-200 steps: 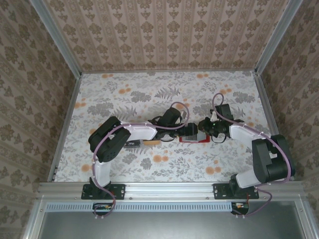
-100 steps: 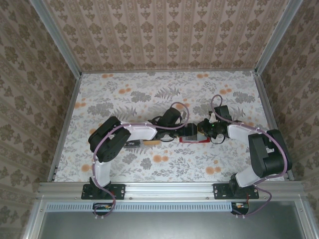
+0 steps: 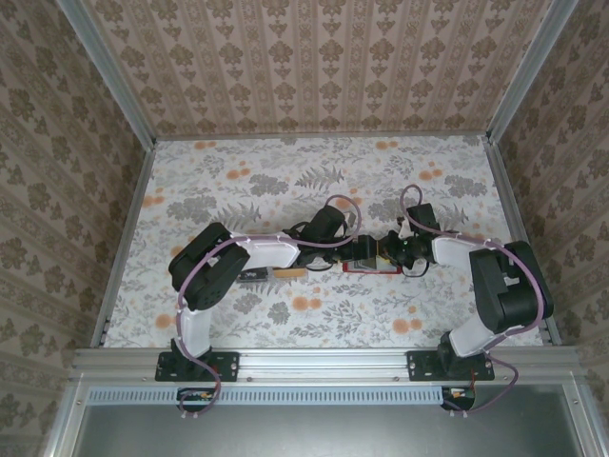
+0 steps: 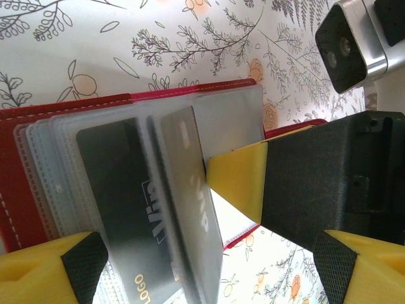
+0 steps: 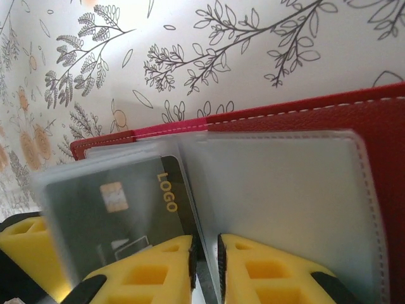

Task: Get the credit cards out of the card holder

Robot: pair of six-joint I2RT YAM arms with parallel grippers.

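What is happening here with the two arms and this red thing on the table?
Both arms meet over the red card holder, which lies open on the floral table. The right arm's fingers are slightly open around the edge of a clear sleeve. The left arm's fingers stand wide open around the sleeves and hold nothing. A dark grey card sits inside its sleeve, not yet taken out.

The table (image 3: 285, 181) is flowered, orange and grey on white, softly and evenly lit. Beige damask-papered walls (image 3: 314, 67) close it in on three sides, with aluminium posts (image 3: 105, 69) at the corners and a rail (image 3: 314, 361) along the near edge.
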